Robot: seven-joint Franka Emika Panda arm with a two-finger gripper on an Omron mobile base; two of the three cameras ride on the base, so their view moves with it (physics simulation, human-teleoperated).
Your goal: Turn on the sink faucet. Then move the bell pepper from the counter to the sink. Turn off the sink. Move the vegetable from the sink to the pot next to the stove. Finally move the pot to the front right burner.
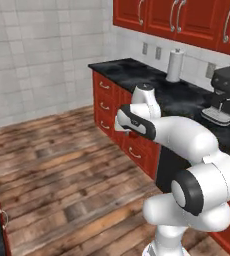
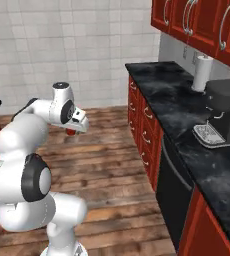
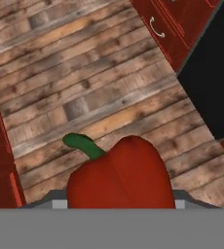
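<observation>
Red and glossy, the pepper point(image 3: 121, 175) sits right at the bottom of the hand view, its green stem point(image 3: 84, 145) pointing up and to the left, so close to the camera that it can only be between the fingers; the tips themselves show on either side of it, and the gripper point(image 2: 73, 131) is evidently closed on the pepper at a middling width rather than pinched narrow. In the right base view a small red patch shows just under the hand, which fits that reading. The pepper hangs over the wooden floor point(image 3: 89, 92), not over any worktop, and that seems to be the reason for the pose: the arm point(image 1: 187, 140) is folded in close to the body with the hand pointing down, a compact way to carry a load while the base is between stations. The black counter point(image 2: 172, 95) runs along the right wall above red drawers point(image 2: 142, 125), with a paper towel roll point(image 2: 202, 72) near its far back edge and a coffee machine point(image 2: 227, 112) nearer, against the wall; a dark appliance front point(image 2: 172, 195) sits under the near stretch. Neither sink, faucet, pot nor stove is in sight from here, so I cannot say which leg of the task this carry belongs to. My guess is the pepper is in transit to the sink or the pot. The main risk is the round skin slipping if the base turns sharply.
</observation>
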